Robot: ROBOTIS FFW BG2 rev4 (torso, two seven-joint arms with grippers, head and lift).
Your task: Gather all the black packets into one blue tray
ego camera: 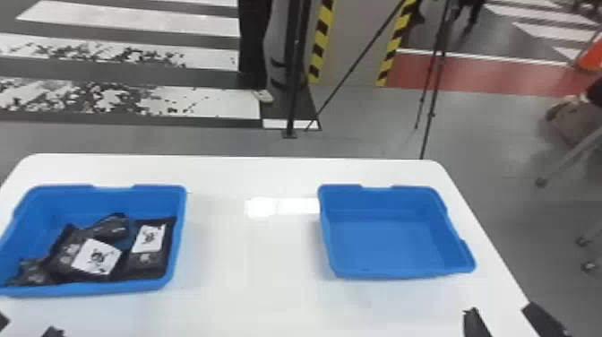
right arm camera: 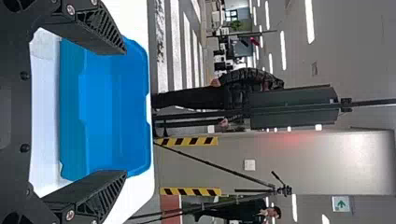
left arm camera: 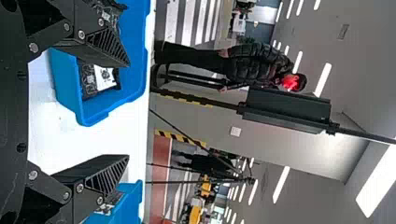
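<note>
Right claw (ego camera: 499,308) near right-hand tray (ego camera: 403,272); tripod (ego camera: 432,115) beyond white table (ego camera: 251,278).

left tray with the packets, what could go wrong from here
The black packets overlap in the left tray, so gripping one might drag or tip its neighbour.

The rightmost packet lies close to the tray's right wall, so an open finger of the left gripper could catch that wall and shove the tray.

All the packets in the head view are in this one tray, so moving any to the right tray could undo the gathering.
</note>
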